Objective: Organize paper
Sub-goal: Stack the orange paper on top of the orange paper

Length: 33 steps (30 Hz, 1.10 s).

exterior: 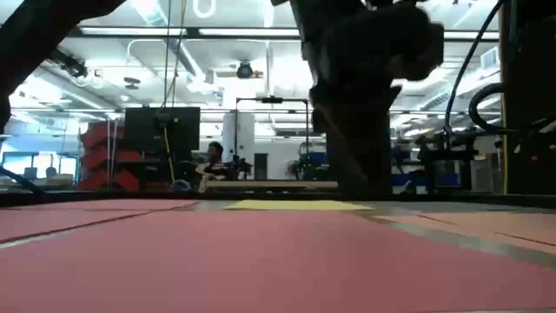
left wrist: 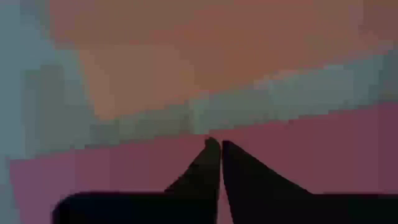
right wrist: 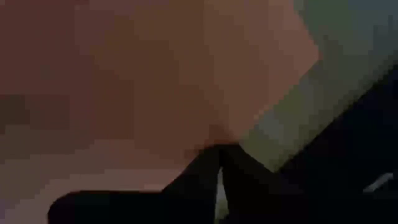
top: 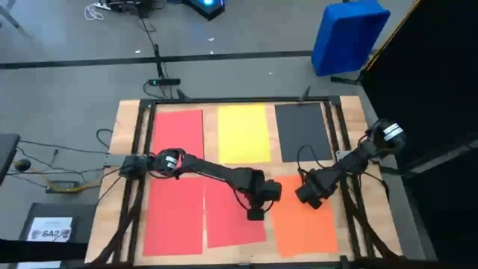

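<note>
With fingers shut, left gripper (top: 255,214) presses red paper (top: 233,213), nr orange.

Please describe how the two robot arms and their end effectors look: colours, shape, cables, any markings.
Both arms are dark, slim and jointed. The left arm has a white band near its base; the right arm has one too, and a black cable loops beside it. Each end effector, left and right, has two dark tapered fingers.

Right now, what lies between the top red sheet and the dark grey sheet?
The yellow sheet lies between the red sheet and dark grey sheet, seen in the high view.
</note>
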### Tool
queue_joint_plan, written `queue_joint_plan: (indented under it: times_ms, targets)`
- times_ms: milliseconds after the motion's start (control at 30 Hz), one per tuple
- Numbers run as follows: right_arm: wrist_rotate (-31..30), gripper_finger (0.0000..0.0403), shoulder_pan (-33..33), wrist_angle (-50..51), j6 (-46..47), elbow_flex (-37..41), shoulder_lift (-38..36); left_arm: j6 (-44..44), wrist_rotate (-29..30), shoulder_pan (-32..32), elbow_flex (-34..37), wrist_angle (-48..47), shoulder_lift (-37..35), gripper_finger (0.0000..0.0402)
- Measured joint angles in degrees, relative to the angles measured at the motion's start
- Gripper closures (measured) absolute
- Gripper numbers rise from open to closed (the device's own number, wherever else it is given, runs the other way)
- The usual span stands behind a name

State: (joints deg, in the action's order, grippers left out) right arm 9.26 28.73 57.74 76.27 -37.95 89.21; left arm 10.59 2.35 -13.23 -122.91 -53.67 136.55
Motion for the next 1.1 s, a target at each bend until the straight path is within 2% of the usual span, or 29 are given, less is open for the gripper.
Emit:
queue_joint_plan:
  times_ms: [133,1100]
  targets:
    - [0.0,0.0403,0.0,0.0,-0.1,0.0,0.0,-0.3,-0.1,0.0,0.2,3.8,0.6,0.0401]
    - [-3.1,0.0403,-0.8,0.1,-1.5,-0.5,-0.3,-0.8,-1.6,1.3,0.2,5.0,5.1,0.0401]
